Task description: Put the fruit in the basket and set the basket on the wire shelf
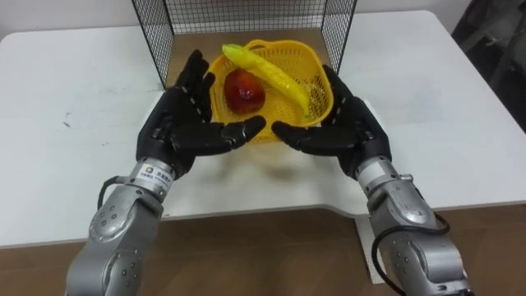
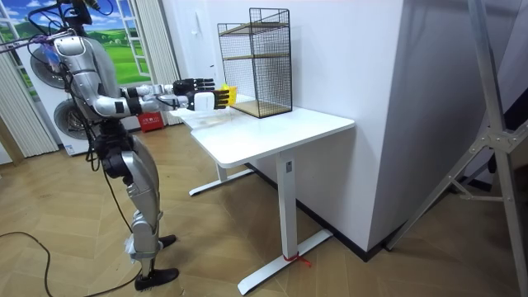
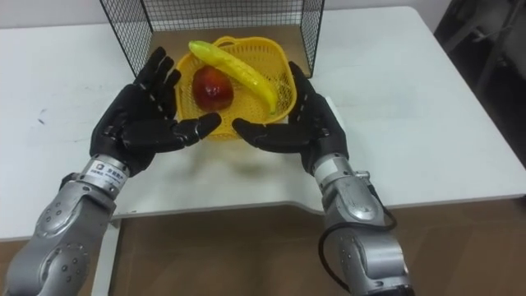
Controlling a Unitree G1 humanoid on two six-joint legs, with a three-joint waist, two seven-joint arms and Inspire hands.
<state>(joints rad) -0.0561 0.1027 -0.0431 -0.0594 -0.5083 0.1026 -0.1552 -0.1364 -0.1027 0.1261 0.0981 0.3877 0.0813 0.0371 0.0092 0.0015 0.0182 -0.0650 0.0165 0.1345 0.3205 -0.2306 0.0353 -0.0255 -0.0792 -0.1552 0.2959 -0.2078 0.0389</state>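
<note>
My left hand [image 1: 177, 123] and right hand [image 1: 345, 123] flank the yellow basket [image 1: 283, 43], fingers straight; I should press evenly, sliding it level into the wire shelf [image 1: 153, 37].

We find the yellow plastic mesh basket [image 1: 315, 82] between our left hand [image 1: 177, 123] and right hand [image 1: 349, 123], just before the open front of the black wire shelf [image 1: 152, 33], which stands on the white worktop [image 1: 74, 107]. Inside the basket, the red apple [image 1: 244, 90] sits left, and the yellow banana [image 1: 267, 74] slants across behind and right of it.
</note>
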